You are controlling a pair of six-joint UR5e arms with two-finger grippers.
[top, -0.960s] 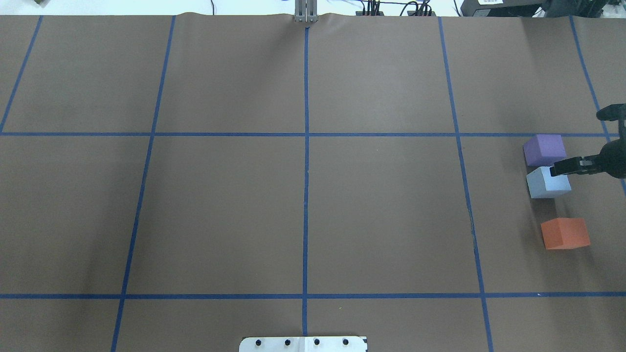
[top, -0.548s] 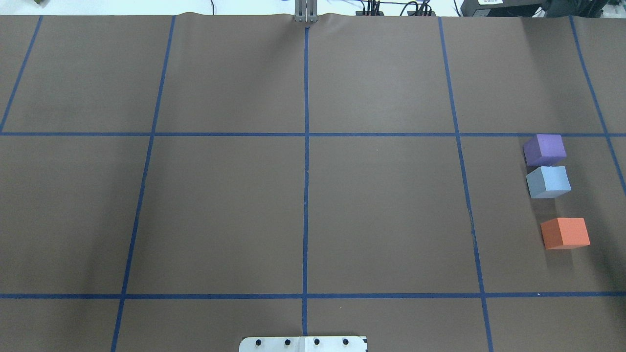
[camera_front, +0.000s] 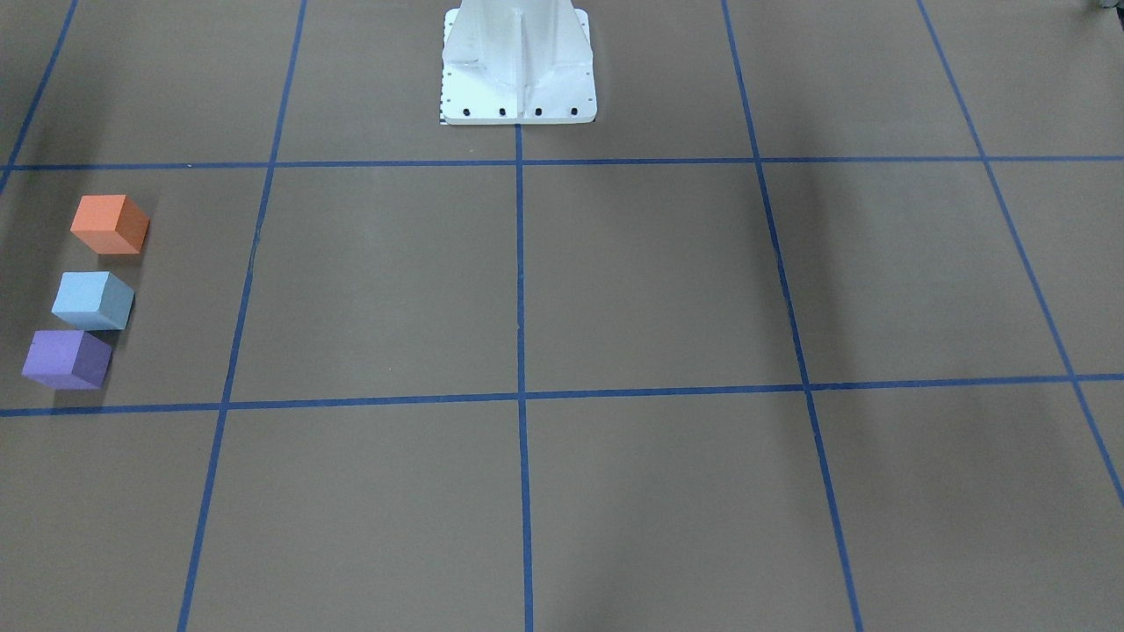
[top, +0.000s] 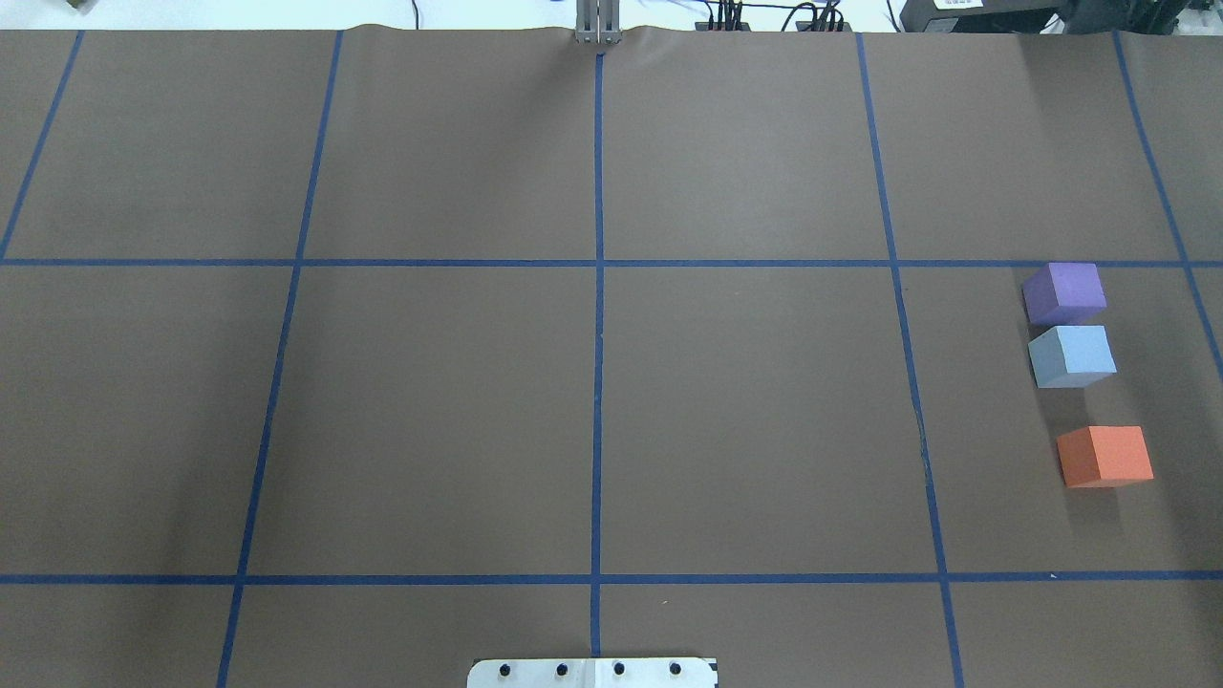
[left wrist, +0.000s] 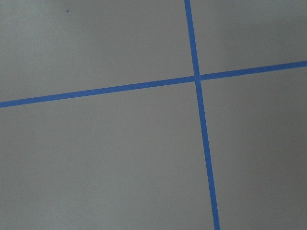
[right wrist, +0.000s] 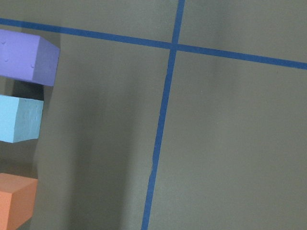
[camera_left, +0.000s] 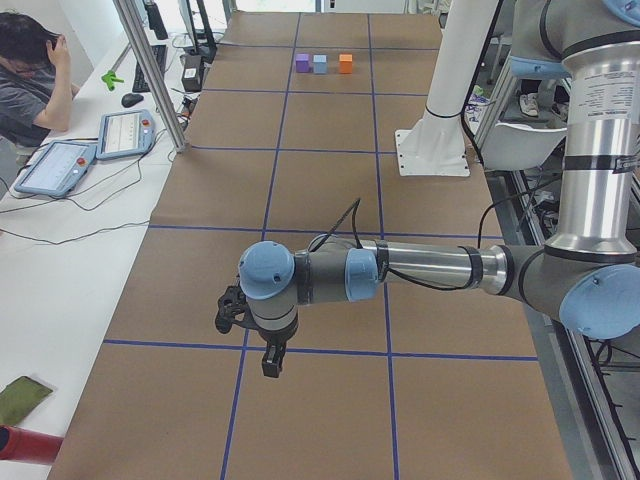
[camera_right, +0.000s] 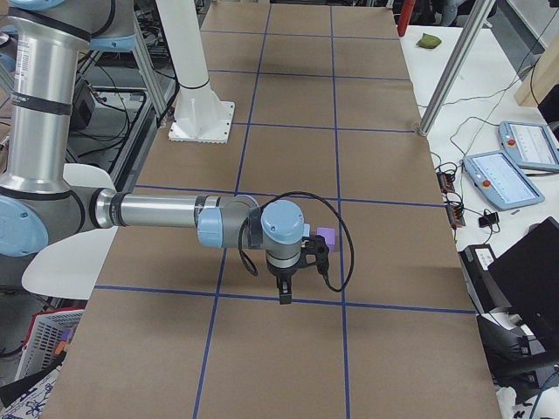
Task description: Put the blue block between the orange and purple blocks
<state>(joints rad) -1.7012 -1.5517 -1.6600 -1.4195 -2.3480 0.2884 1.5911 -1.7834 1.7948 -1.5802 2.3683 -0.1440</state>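
The blue block [top: 1072, 354] sits on the table at the right, in a line between the purple block [top: 1065, 291] and the orange block [top: 1105, 456]. It stands close to the purple one, with a wider gap to the orange one. The front view shows the same row: orange [camera_front: 109, 224], blue [camera_front: 91, 299], purple [camera_front: 66, 358]. The right wrist view shows purple [right wrist: 26, 56], blue [right wrist: 19, 118] and orange [right wrist: 14, 201] at its left edge. My right gripper [camera_right: 285, 295] and left gripper [camera_left: 270, 365] show only in the side views, so I cannot tell their state.
The white robot base [camera_front: 518, 66] stands at the middle of the table's near edge. Blue tape lines [top: 598, 315] divide the brown table cover into squares. An operator [camera_left: 28, 80] sits by tablets beside the table's far side.
My right gripper, which hung over the blue block one second ago, has drawn back to the right, out of the overhead view. The three blocks have not moved.
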